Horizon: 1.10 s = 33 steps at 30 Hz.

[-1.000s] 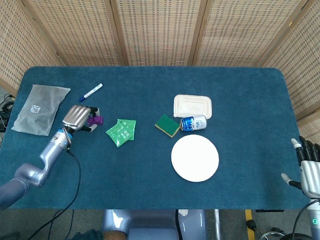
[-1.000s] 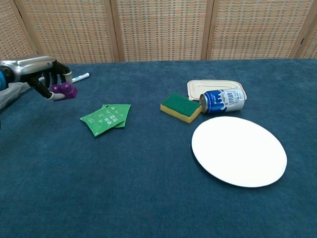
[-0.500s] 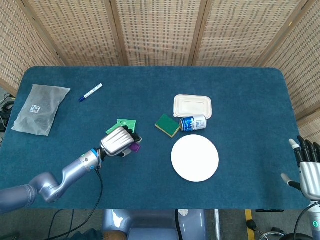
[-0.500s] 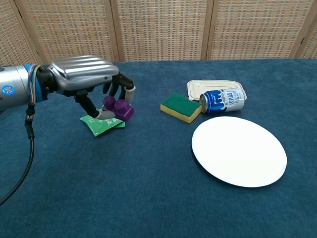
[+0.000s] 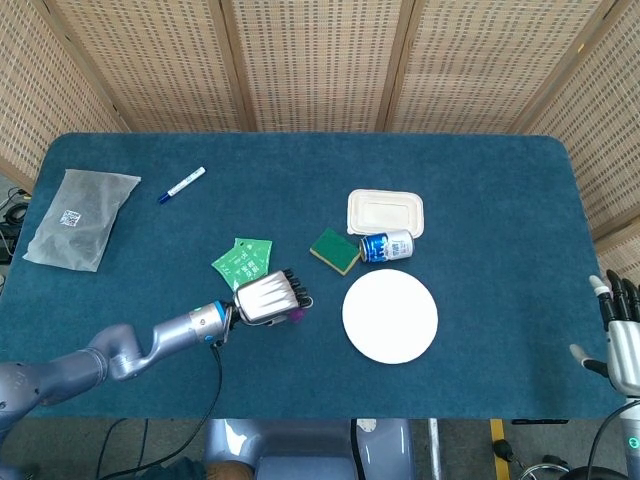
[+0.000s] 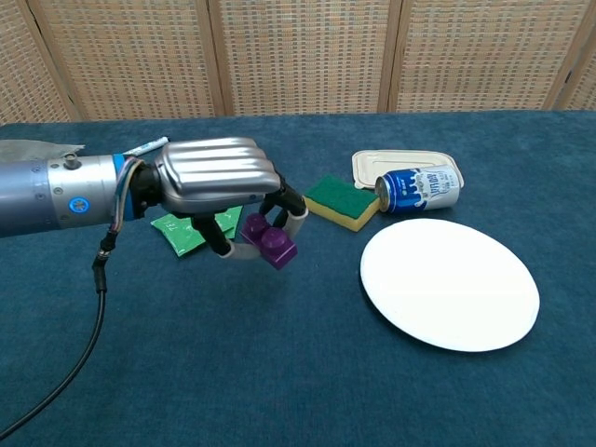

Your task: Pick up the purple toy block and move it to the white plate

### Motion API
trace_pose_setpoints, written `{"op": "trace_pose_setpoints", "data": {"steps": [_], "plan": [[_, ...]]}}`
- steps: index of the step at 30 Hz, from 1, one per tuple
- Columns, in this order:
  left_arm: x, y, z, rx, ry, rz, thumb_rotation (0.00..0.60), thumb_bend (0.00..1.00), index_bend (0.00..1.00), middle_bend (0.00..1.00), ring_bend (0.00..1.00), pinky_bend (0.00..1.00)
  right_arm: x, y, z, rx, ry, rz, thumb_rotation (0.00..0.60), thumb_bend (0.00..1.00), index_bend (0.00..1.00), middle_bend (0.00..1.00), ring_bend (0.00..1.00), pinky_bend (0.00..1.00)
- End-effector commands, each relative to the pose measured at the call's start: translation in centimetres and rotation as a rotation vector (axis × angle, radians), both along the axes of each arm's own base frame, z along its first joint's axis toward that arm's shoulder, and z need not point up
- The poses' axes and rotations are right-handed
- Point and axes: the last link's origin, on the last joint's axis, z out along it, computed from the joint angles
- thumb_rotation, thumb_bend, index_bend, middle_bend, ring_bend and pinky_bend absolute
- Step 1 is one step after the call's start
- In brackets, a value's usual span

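Note:
My left hand (image 5: 268, 297) (image 6: 220, 182) holds the purple toy block (image 6: 271, 242) (image 5: 294, 315) above the blue cloth, palm down, the block pinched under its fingers. The block hangs a short way left of the round white plate (image 5: 390, 316) (image 6: 449, 283), which lies bare. In the head view only a sliver of purple shows under the hand. My right hand (image 5: 622, 340) stays at the far right table edge, fingers spread and holding nothing.
Green packets (image 5: 243, 263) (image 6: 182, 233) lie just behind my left hand. A green-and-yellow sponge (image 5: 334, 250), a tipped blue can (image 5: 386, 246) and a white lidded box (image 5: 386, 212) sit behind the plate. A marker (image 5: 181, 184) and a clear bag (image 5: 82, 217) lie far left.
My left hand has carried the purple block rightward from the far left, past the green packets, to just left of the plate. The right hand has barely shifted.

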Motion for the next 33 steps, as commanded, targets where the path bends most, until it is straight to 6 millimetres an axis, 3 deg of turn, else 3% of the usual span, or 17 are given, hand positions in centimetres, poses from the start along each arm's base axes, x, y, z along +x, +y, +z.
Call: {"op": "trace_pose_setpoints", "data": {"steps": [1, 13, 18, 20, 22, 25, 28, 33], "plan": [[1.0, 0.2, -2.2, -0.029, 0.023, -0.019, 0.600, 0.40, 0.55, 0.54, 0.47, 0.44, -0.2, -0.1, 0.1, -0.007, -0.001, -0.011, 0.600, 0.00, 0.07, 0.00, 0.00, 0.00], [3.2, 0.0, -6.2, -0.052, 0.044, -0.045, 0.600, 0.40, 0.55, 0.54, 0.47, 0.44, -0.9, 0.2, 0.9, -0.031, -0.013, -0.042, 0.600, 0.00, 0.07, 0.00, 0.00, 0.00], [3.7, 0.0, -7.0, -0.026, 0.050, -0.066, 0.600, 0.38, 0.52, 0.52, 0.45, 0.40, -1.0, 0.3, 1.1, -0.034, -0.020, -0.042, 0.600, 0.00, 0.07, 0.00, 0.00, 0.00], [3.7, 0.1, -7.1, -0.018, 0.060, -0.068, 0.600, 0.30, 0.45, 0.46, 0.37, 0.35, -1.0, 0.3, 1.1, -0.035, -0.022, -0.043, 0.600, 0.00, 0.07, 0.00, 0.00, 0.00], [3.7, 0.1, -7.1, -0.007, 0.071, -0.077, 0.600, 0.14, 0.25, 0.30, 0.22, 0.28, -1.0, 0.3, 1.2, -0.035, -0.023, -0.042, 0.600, 0.00, 0.07, 0.00, 0.00, 0.00], [3.7, 0.0, -6.8, -0.001, 0.059, -0.086, 0.600, 0.04, 0.04, 0.13, 0.07, 0.19, -1.0, 0.3, 1.2, -0.035, -0.025, -0.039, 0.600, 0.00, 0.07, 0.00, 0.00, 0.00], [4.0, -0.1, -6.1, -0.001, 0.022, -0.095, 0.600, 0.01, 0.00, 0.04, 0.01, 0.15, -0.9, 0.3, 1.2, -0.033, -0.027, -0.037, 0.600, 0.00, 0.07, 0.00, 0.00, 0.00], [4.3, 0.2, -4.1, 0.009, -0.056, -0.104, 0.600, 0.01, 0.00, 0.00, 0.00, 0.14, -0.7, 0.4, 1.2, -0.031, -0.029, -0.030, 0.600, 0.00, 0.07, 0.00, 0.00, 0.00]]}}
